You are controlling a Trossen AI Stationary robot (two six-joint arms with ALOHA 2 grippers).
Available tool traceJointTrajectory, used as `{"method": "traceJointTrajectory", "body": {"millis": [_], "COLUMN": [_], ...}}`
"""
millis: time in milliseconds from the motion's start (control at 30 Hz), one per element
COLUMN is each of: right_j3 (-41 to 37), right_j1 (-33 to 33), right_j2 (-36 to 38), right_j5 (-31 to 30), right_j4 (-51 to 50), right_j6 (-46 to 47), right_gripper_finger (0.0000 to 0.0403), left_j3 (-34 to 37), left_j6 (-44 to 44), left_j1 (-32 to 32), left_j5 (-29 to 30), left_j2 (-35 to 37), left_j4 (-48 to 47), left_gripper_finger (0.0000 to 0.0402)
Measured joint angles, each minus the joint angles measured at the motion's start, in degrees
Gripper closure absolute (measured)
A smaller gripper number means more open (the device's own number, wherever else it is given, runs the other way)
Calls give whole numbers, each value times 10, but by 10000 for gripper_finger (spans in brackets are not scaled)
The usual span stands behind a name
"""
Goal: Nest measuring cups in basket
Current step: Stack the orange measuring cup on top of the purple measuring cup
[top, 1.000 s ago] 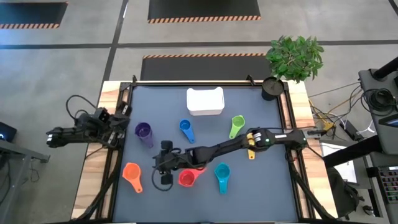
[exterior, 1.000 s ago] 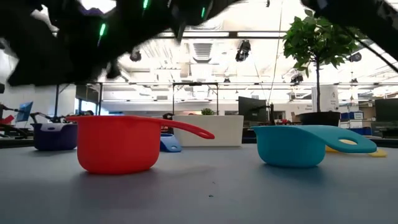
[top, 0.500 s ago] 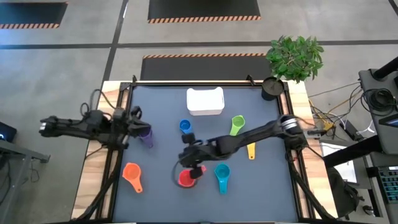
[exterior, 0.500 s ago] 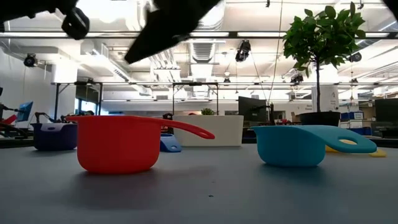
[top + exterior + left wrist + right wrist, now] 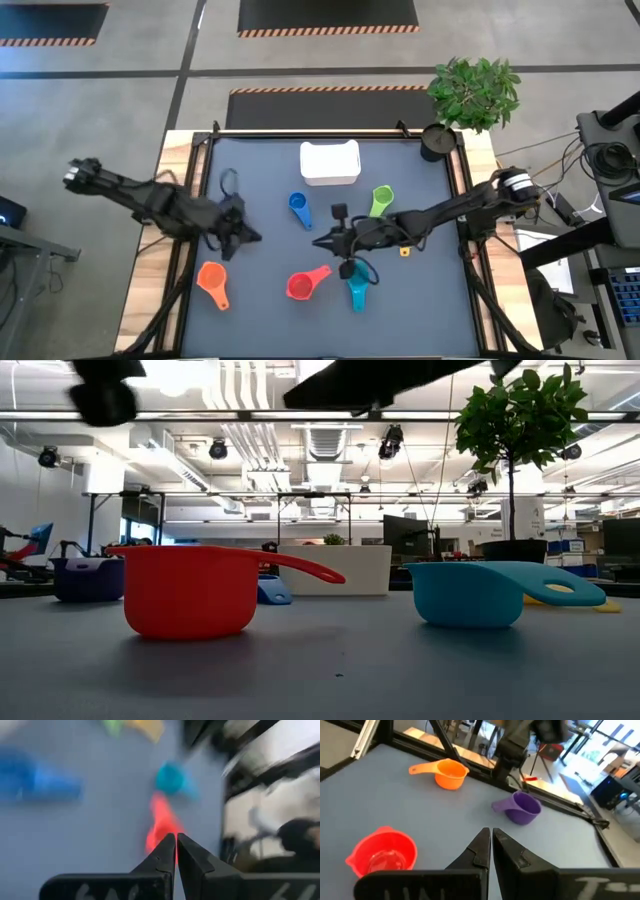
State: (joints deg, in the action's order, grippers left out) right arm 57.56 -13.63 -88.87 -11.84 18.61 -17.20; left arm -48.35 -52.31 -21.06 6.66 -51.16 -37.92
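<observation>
Hovering mid-desk, the right hand [image 5: 322,240] is clenched empty (red cup [image 5: 300,287] at its 7 o'clock); the left hand [image 5: 250,236], likewise clenched, hangs near the desk's [image 5: 420,310] 9 o'clock edge.

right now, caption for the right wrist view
Shut right gripper above the table, facing red, orange and purple measuring cups.

Grey bench [image 5: 270,180] with light wood side edges fills the middle of the frame. Upper right, a leafy potted plant [image 5: 476,90] sits in a black round pot [image 5: 437,141]. Striped black floor mats [image 5: 325,16] along the top edge.
</observation>
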Motion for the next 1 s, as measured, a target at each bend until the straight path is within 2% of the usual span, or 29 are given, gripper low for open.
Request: {"method": "traceJointTrajectory", "body": {"millis": [67, 167, 267, 333, 467, 733, 1000], "right_j3": [-15, -26, -32, -35, -35, -35, -35], "right_j1": [0, 0, 0, 0, 0, -3, -4], "right_j2": [13, 30, 41, 42, 41, 40, 40], "right_j5": [0, 0, -1, 0, 0, 0, 0], "right_j4": [2, 5, 8, 5, 7, 10, 11], "right_j6": [-5, -13, -16, -16, -20, -19, -19], "right_gripper_finger": [394, 394, 394, 394, 394, 394, 394], "left_j3": [-39, -88, -103, -100, -93, -87, -87], "left_j6": [-97, -211, -260, -264, -257, -207, -187], "left_j1": [-32, -88, -139, -160, -174, -177, -176], "left_j5": [-25, -94, -172, -204, -210, -189, -159], "left_j2": [-47, -124, -195, -233, -292, -374, -412], "left_j4": [-107, -262, -349, -351, -333, -328, -303], "left_gripper_finger": [402, 402, 402, 402, 402, 402, 402]}}
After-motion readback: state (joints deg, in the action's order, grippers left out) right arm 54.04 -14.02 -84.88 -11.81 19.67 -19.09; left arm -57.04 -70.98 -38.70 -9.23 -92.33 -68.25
